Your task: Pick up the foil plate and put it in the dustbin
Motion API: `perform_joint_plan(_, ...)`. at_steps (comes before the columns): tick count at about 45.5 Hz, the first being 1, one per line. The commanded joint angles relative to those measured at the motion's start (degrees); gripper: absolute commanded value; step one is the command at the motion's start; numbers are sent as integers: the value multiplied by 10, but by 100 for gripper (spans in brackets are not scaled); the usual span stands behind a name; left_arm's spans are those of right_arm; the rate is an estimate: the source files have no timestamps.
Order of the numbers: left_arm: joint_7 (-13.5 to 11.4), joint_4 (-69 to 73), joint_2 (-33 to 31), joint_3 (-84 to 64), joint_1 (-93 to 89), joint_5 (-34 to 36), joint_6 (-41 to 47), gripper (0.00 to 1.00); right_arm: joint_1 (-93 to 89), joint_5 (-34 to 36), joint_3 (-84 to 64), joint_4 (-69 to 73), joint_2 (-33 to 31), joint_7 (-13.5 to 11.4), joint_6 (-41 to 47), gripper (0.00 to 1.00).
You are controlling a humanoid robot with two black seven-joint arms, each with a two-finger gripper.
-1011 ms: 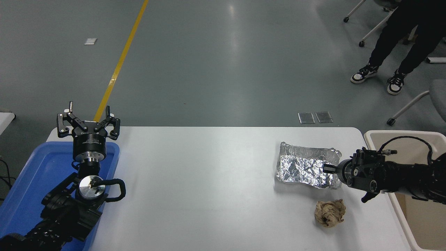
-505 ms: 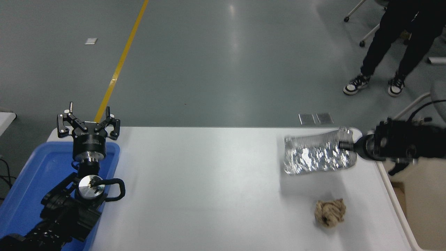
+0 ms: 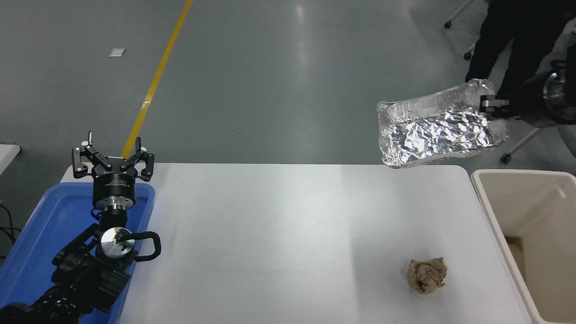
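Right gripper (image 3: 491, 104) is clamped on the right rim of the foil plate (image 3: 438, 130), held in the air beyond the dustbin (image 3: 497, 216), left of its far-left corner. Left gripper (image 3: 113, 158), fingers spread and holding nothing, is parked well left of the dustbin.

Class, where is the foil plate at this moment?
Head view, upper right: the foil plate hangs from the right gripper by its right rim, clear of the table, not yet over the dustbin.
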Motion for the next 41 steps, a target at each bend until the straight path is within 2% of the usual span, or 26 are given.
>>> perform_joint_plan(1, 0, 0, 2, 0, 0, 0, 0, 99, 63, -2, -61, -4, -2, 0, 38, 0)
perform_joint_plan(10, 1, 0, 2, 0, 0, 0, 0, 99, 6, -6, -141, -92, -17, 0, 29, 0)
perform_joint_plan(20, 1, 0, 2, 0, 0, -1, 0, 99, -212, -33, -120, -303, -144, 8, -21, 0)
perform_joint_plan(25, 0, 0, 2, 0, 0, -1, 0, 99, -384, -32, -5, -399, -193, 11, -72, 0)
perform_joint_plan(28, 0, 0, 2, 0, 0, -1, 0, 99, -508, -28, 87, -460, -197, 11, -92, 0)
perform_joint_plan(34, 0, 0, 2, 0, 0, -1, 0, 99, -731, -25, 304, -557, -184, 9, -98, 0)
perform_joint_plan(41, 0, 0, 0, 0, 0, -1, 0, 99, -894, -24, 467, -653, -118, 4, -101, 0)
